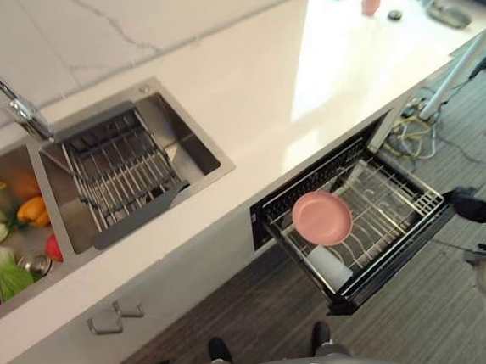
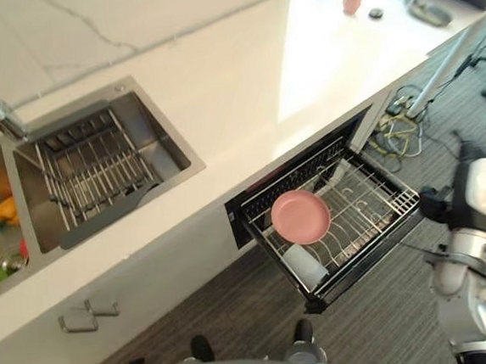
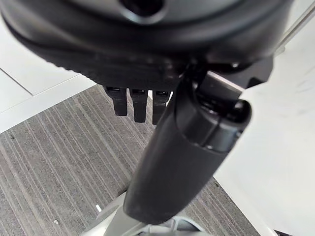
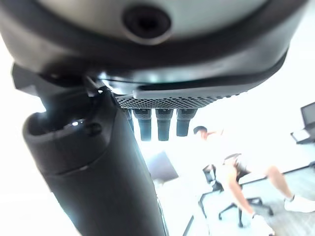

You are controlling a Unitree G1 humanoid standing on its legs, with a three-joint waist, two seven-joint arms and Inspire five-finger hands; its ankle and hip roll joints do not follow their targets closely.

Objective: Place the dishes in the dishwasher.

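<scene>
The dishwasher drawer (image 1: 265, 214) is pulled out under the counter, and its wire rack (image 1: 403, 206) lies in the open. A pink plate (image 1: 322, 218) rests in the rack's left part. Just in front of it a white cup (image 1: 329, 266) lies on its side. My right arm comes up at the right, beside the drawer's outer corner. The right hand (image 4: 98, 167) has straight fingers and holds nothing. My left hand (image 3: 182, 162) hangs over the carpet with its fingers straight and also holds nothing.
A steel sink (image 1: 190, 144) in the white counter (image 1: 260, 87) holds a wire drainer (image 1: 123, 171). Its left basin (image 1: 20, 163) has toy vegetables (image 1: 10, 245). Cables and a stand (image 1: 451, 79) lie on the floor at the right. A person (image 4: 236, 172) sits on a chair.
</scene>
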